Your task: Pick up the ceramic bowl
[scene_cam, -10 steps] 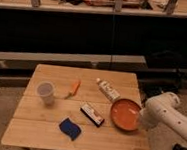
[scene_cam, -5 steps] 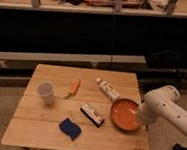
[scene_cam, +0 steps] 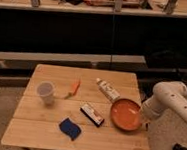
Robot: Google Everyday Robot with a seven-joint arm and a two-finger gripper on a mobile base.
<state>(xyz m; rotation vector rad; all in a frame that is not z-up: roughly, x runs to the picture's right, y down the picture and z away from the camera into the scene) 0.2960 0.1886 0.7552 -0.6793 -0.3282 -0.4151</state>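
The ceramic bowl [scene_cam: 125,114] is a wide, shallow orange-red dish with a darker rim. It sits on the wooden table [scene_cam: 80,138] near its right edge. My white arm [scene_cam: 172,98] comes in from the right, beyond the table's edge. The gripper [scene_cam: 143,120] hangs down at the bowl's right rim, right beside it or touching it. I cannot tell whether it holds the rim.
A translucent white cup [scene_cam: 45,92] stands at the left. A small orange item [scene_cam: 75,87], a white tube [scene_cam: 108,90], a dark bar-shaped packet [scene_cam: 92,114] and a blue sponge [scene_cam: 70,128] lie around the middle. A dark shelf front and a cluttered counter stand behind the table.
My arm has shifted slightly up, and the gripper is opening near the bowl's right rim. The bowl and the other objects have not moved.
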